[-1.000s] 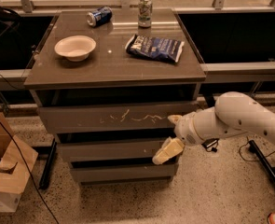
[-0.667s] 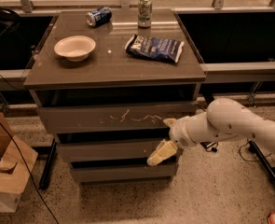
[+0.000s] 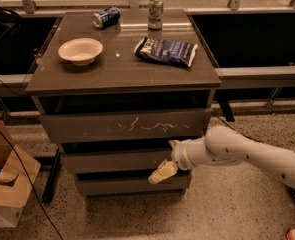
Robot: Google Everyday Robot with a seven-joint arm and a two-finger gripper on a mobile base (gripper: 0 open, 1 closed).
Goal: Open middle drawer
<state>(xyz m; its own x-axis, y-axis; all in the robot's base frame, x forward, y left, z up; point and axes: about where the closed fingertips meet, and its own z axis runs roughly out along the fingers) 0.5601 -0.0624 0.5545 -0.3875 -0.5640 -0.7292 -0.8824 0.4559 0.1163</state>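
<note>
Floor [image 3: 227, 209]: speckled, light terrazzo-type; cabinet standing on it, centre of view.
Cardboard box [image 3: 7, 184]: on the floor at lower left, flaps open, well apart from the cabinet.
Arm [image 3: 247, 151]: white, entering from the lower right, reaching left toward the drawer fronts.
Gripper [image 3: 166, 169]: at the right end of the cabinet front, cream tip angled down and left across the gap between second and third fronts.
Jaws: fully open; contact with the drawer front not determinable.
Bottom drawer [image 3: 127, 185]: smallest plain front, lowest of three.
Middle drawer [image 3: 112, 160]: plain grey-brown front, second of three, directly left of the gripper, dark gap above it.
Top drawer [image 3: 122, 125]: tallest front, white scratch marks across its centre.
Surface [image 3: 122, 74]: brown cabinet top.
Bowl [image 3: 80, 50]: pale, upright, left side of the surface.
Chip bag [image 3: 165, 50]: dark blue, lying flat, right of centre.
Blue can [image 3: 106, 17]: on its side, far left edge.
Green can [image 3: 155, 6]: upright, far edge, just right of the blue can.
Background: metal rail and dark recessed bays either side.
</note>
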